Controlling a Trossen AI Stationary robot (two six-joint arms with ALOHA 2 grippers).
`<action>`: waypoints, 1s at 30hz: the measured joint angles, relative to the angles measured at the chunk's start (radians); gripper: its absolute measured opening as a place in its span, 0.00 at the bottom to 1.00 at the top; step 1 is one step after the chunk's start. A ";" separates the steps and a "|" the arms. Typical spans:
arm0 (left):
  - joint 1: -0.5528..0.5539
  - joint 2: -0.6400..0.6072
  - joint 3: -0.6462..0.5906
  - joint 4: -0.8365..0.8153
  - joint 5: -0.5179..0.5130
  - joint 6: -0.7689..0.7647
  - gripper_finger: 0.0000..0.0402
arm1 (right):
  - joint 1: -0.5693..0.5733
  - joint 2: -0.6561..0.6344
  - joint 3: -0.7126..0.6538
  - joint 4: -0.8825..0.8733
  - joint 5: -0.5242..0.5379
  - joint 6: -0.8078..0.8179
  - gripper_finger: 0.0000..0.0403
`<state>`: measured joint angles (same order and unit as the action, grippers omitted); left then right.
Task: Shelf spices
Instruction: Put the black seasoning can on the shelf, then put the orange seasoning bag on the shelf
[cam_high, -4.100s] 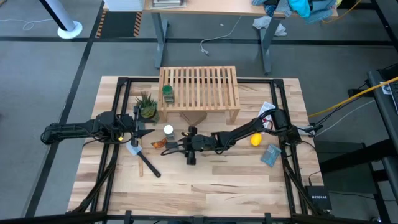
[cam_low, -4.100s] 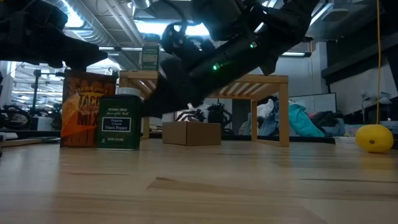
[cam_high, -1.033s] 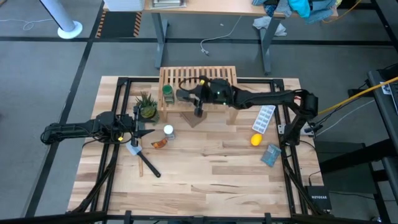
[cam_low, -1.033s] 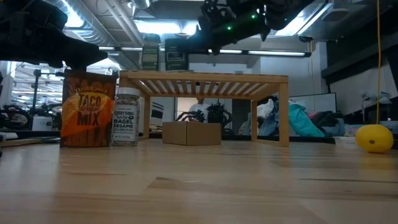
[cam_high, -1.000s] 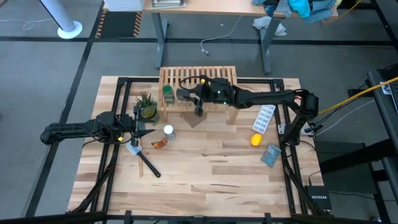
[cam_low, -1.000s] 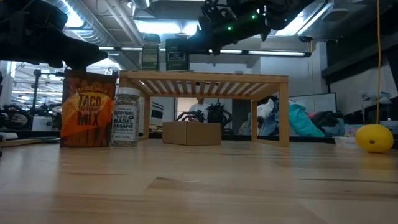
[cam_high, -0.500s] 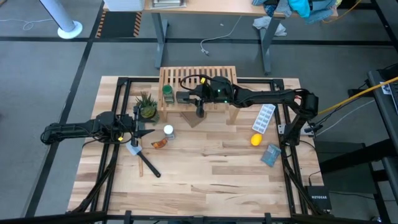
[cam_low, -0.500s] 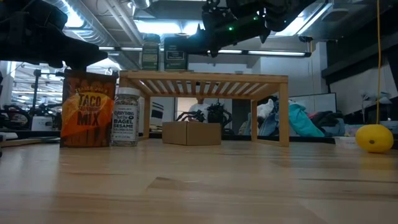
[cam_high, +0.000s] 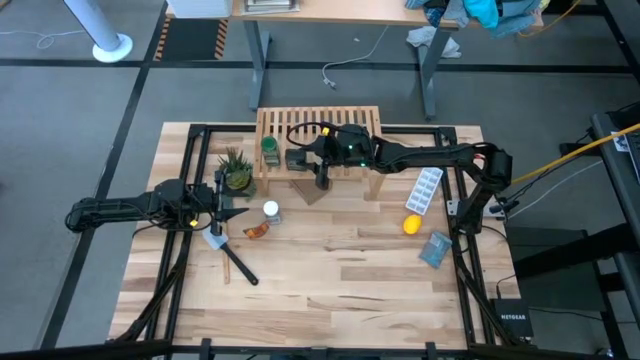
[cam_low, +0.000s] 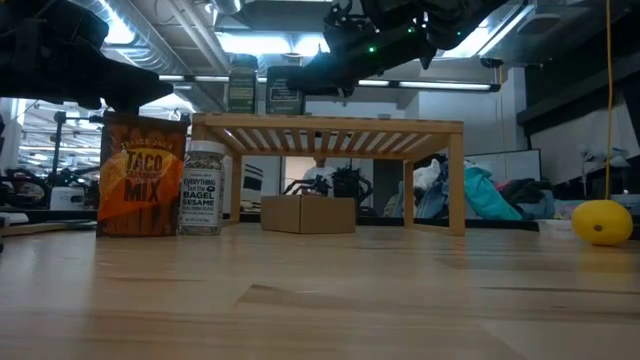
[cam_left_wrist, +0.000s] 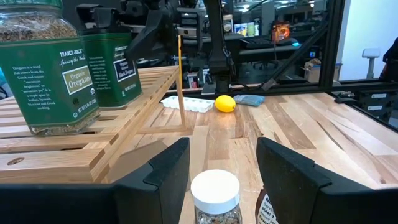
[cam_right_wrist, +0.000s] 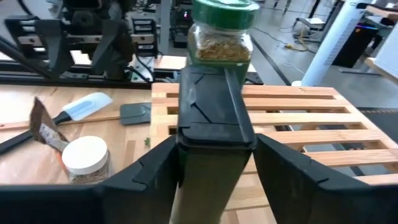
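Tin (cam_high: 296, 158) stands upright on the shelf (cam_high: 340, 135), just beside the green-lidded jar (cam_high: 269, 150), directly ahead of the right gripper (cam_high: 306, 160), whose fingers flank it; grasping or released, cannot tell.

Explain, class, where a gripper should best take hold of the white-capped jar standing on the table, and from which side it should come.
Grip the white-capped jar around its round body just below the cap, coming down from above. It stands upright, and the orange taco mix packet sits close beside it, so a sideways approach probably risks a knock. The left gripper already faces it, open.
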<state>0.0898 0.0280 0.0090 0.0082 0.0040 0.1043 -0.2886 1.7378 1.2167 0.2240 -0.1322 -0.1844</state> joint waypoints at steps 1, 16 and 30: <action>0.000 0.000 0.000 0.000 0.000 0.000 0.45 | 0.000 0.000 0.000 -0.001 0.001 0.000 0.52; 0.000 0.000 0.000 0.000 0.000 0.000 0.45 | 0.000 -0.002 0.000 0.079 -0.018 0.022 0.52; 0.000 0.000 0.000 0.000 0.000 0.000 0.45 | 0.000 -0.002 0.000 0.189 -0.039 0.028 0.52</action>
<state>0.0898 0.0277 0.0086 0.0082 0.0040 0.1043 -0.2882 1.7359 1.2167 0.4128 -0.1716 -0.1560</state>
